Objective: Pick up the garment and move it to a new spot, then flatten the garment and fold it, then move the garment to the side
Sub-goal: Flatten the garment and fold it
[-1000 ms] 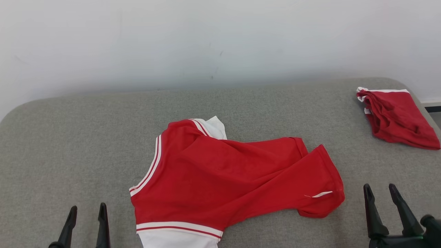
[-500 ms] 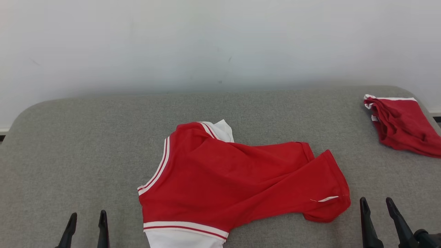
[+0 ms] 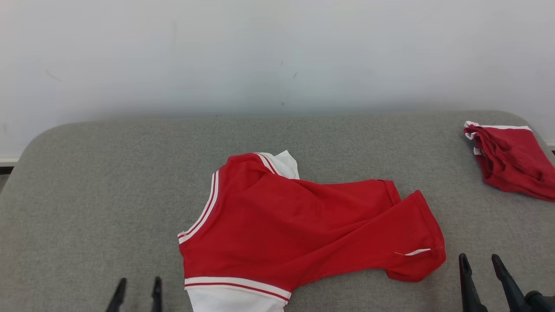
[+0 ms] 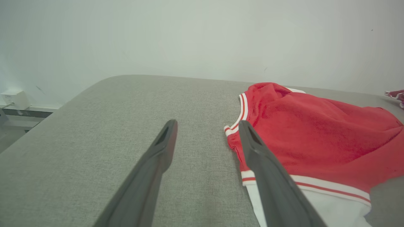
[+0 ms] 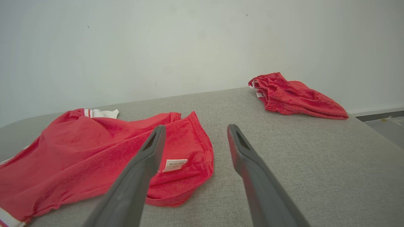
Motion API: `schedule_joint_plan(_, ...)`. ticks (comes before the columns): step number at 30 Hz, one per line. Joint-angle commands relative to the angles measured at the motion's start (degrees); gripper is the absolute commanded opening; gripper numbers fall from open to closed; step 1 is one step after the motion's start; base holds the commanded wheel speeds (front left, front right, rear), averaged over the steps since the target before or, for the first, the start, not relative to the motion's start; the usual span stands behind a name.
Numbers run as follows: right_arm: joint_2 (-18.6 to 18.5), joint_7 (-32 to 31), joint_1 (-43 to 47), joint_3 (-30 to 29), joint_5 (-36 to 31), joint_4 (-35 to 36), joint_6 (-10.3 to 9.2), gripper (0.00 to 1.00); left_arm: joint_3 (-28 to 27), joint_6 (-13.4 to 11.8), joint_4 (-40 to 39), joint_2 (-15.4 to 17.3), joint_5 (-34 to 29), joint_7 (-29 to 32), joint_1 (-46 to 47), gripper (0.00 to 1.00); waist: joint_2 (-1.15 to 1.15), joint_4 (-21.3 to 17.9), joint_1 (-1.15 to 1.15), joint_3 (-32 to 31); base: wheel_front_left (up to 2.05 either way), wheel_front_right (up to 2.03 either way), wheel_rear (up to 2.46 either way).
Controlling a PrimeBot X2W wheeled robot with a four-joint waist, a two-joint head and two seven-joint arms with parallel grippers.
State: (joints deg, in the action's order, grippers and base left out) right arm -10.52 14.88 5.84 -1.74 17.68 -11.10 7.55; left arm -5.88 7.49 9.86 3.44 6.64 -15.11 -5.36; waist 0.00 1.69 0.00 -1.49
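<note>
Grey padded table (image 3: 108,182) against a white wall (image 3: 260,52), red-and-white garment (image 3: 303,225) lying rumpled mid-table.
Garment is reaching the near edge, white label (image 3: 418,252) showing at its right hem. Left gripper (image 3: 139,281) is hovering near its left side and right gripper (image 3: 479,258) near the right hem, both with fingers spread, grasping nothing. Second red garment (image 3: 511,162) is sitting at the far right corner, well apart.

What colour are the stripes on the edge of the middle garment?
White stripes with a thin red line between, on the red garment. Best in the head view.
</note>
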Motion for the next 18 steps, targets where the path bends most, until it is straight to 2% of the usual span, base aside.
schedule_joint_plan(1,-0.5,0.0,-0.5,-0.4,0.3,-0.4,-0.15,1.00,1.5,-0.1,0.5,-0.1,0.0,0.0,-0.9,1.00,0.00,0.2,0.00,0.2,0.00,0.00,0.00)
schedule_joint_plan(8,-4.8,-1.7,-4.6,-0.1,0.3,-7.2,-0.15,1.00,12.5,-0.1,8.0,1.9,3.0,0.0,-0.6,1.00,0.00,1.4,0.00,2.1,0.00,0.00,0.00)
schedule_joint_plan(18,-8.4,-4.0,-13.2,4.3,1.9,-18.5,-0.15,1.00,22.6,-0.1,19.1,1.6,9.1,0.0,3.3,1.00,0.00,2.2,0.00,5.5,0.00,0.00,0.00)
